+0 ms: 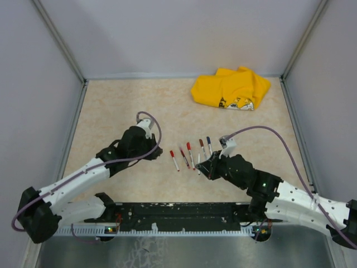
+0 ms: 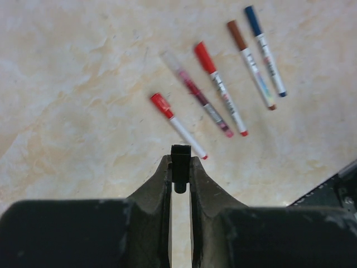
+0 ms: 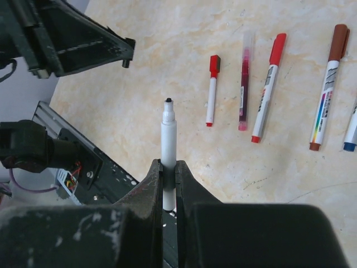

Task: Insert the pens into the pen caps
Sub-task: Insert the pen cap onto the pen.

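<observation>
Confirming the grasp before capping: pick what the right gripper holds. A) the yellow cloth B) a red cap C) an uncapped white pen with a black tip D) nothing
C: the right gripper is shut on an uncapped white pen, its black tip bare.

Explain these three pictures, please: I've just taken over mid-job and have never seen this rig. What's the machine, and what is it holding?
Two black-and-white robot arms are bolted at the near edge of a beige table. The overhead picture looks down on both. The other two come from a camera on each wrist, looking along that arm's own fingers. The left gripper pinches a small black plastic cap. The right gripper clamps a white-barrelled uncapped pen, black tip outward. On the table lie five capped pens in a row, and a crumpled yellow cloth sits at the far side.
</observation>
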Robot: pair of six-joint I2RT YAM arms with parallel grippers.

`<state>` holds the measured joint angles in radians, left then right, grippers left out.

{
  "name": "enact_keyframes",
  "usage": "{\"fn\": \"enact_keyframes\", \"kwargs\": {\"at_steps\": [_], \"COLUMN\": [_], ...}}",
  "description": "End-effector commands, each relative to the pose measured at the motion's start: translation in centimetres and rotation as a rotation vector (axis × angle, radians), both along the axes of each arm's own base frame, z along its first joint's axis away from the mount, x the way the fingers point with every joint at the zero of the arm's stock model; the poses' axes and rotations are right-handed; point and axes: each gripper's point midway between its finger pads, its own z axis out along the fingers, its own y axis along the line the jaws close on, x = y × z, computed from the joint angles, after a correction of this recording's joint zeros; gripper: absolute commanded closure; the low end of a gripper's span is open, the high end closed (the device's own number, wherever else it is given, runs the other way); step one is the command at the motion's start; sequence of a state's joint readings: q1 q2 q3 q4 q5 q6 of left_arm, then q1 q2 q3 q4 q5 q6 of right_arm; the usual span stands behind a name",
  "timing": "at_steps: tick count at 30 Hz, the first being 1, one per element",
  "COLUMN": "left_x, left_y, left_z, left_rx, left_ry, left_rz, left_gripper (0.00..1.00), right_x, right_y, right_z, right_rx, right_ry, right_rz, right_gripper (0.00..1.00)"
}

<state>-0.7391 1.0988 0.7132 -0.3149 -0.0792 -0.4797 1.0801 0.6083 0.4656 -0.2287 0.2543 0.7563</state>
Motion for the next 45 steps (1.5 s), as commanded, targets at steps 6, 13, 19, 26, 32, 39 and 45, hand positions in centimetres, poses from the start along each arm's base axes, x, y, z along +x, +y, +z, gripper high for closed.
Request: {"fn": "enact_keyframes", "kwargs": {"at_steps": [6,13,19,26,32,39,45], "left_x": [-2.4,-3.3,-3.8,-4.8,-5.2,-5.6,-5.9], "left_y": [-2.3,-2.4,-2.8,-3.7,-4.0,-4.1,-4.3], "left_z": [7.4,12.0,14.9,17.7,19.6,21.0,21.2], "left_rx": [-0.255,-0.455,-0.593,-0.771,-0.864,-0.924,-0.944], "left_ry": [-0.183,-0.28,-0.32,-0.328,-0.346,-0.352,-0.344], "left_rz": [-0.195,-0.174,-0.17,-0.202,-0.225,-0.237,-0.26], "left_gripper": [1.0,1.0,1.0,1.0,1.0,1.0,1.0], "right_x": [0.6,0.0,-1.0,-2.1,-2.1,-2.5,-2.4], "right_y": [-0.1,1.5,4.0,7.1,8.4,9.5,9.4], "right_z": [4.7,7.3,8.8,11.3,12.7,12.7,13.3], "right_rx": [0.092,0.165,0.206,0.302,0.34,0.339,0.356], "right_ry": [-0.128,-0.199,-0.289,-0.382,-0.421,-0.437,-0.46], "right_rz": [-0.003,0.086,0.227,0.366,0.403,0.453,0.448], "right_gripper": [1.0,1.0,1.0,1.0,1.0,1.0,1.0]}}
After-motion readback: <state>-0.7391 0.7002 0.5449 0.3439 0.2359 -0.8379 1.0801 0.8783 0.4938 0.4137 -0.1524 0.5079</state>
